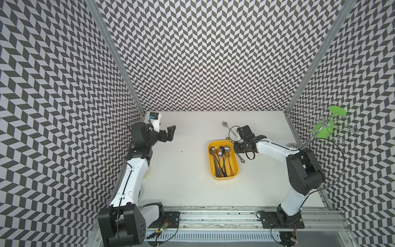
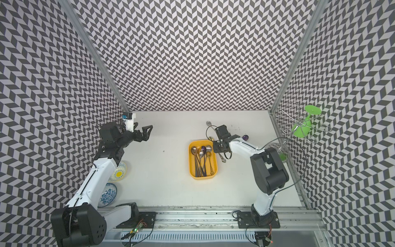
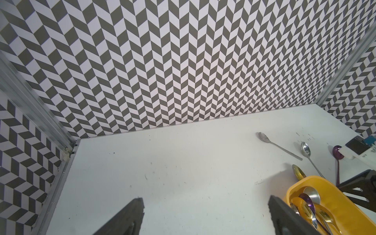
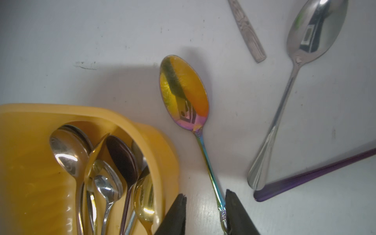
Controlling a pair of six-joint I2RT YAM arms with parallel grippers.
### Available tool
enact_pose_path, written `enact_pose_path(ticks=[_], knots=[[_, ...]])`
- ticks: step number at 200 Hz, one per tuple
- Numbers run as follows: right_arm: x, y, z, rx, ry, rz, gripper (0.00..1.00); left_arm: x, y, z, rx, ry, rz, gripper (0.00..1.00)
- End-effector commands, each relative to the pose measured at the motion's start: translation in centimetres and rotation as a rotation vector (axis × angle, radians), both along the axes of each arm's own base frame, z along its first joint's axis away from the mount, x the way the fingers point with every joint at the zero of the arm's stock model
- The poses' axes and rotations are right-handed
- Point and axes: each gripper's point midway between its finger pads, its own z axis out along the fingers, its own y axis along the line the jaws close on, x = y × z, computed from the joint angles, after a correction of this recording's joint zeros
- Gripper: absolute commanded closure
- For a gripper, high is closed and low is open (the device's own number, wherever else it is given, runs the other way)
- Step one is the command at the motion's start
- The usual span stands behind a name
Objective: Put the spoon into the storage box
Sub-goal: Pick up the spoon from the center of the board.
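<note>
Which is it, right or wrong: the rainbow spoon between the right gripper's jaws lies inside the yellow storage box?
Wrong. The rainbow spoon, between the right gripper's jaws, lies on the table beside the yellow storage box, as the right wrist view shows.

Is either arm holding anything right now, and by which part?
Nothing is held. The jaws of the right gripper stand open astride the handle of the rainbow spoon; the left gripper is open and empty.

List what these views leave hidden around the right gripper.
Whether right gripper touches rainbow spoon: right wrist view too close to tell; right arm covers it in top views.
Purple spoon: bowl cut off by right wrist view's edge.
Storage box spoon count: overlapping, cut off in wrist views, too small in top views.
</note>
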Motion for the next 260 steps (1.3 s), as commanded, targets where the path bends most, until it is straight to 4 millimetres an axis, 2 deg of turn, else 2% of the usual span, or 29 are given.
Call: enact_pose_path(ticks=[1, 18, 37, 71, 91, 125, 179, 211, 260], knots=[[0.1, 1.0, -0.4, 0.011, 0.000, 0.025, 0.64, 0.2, 0.2, 0.5, -0.009, -0.014, 0.000, 0.00], [0.2, 1.4, -0.6, 0.019, 0.000, 0.034, 0.64, 0.0, 0.1, 0.4, -0.011, -0.022, -0.005, 0.01], [0.6, 0.8, -0.9, -0.025, 0.003, 0.024, 0.64, 0.0, 0.3, 0.3, -0.009, -0.020, 0.001, 0.00], [2.0, 0.5, -0.6, -0.068, -0.029, 0.020, 0.63, -0.1, 0.2, 0.5, -0.011, -0.029, -0.001, 0.01], [2.8, -0.4, -1.7, -0.136, -0.012, 0.008, 0.62, -0.1, 0.5, 0.6, -0.009, -0.021, 0.008, 0.00], [2.9, -0.3, -3.9, -0.169, 0.036, 0.033, 0.61, -0.2, 0.5, 0.7, -0.010, -0.030, 0.006, 0.00], [3.4, -0.9, -5.8, -0.202, 0.075, 0.032, 0.62, -0.1, 0.6, 0.7, -0.012, -0.025, 0.010, 0.00], [2.8, -1.3, -6.5, -0.225, 0.101, 0.041, 0.69, -0.2, 0.6, 0.6, -0.015, -0.031, 0.006, 0.00], [2.1, -2.5, -5.3, -0.278, 0.103, 0.025, 0.92, -0.1, 0.7, 0.5, -0.018, -0.028, 0.007, 0.00]])
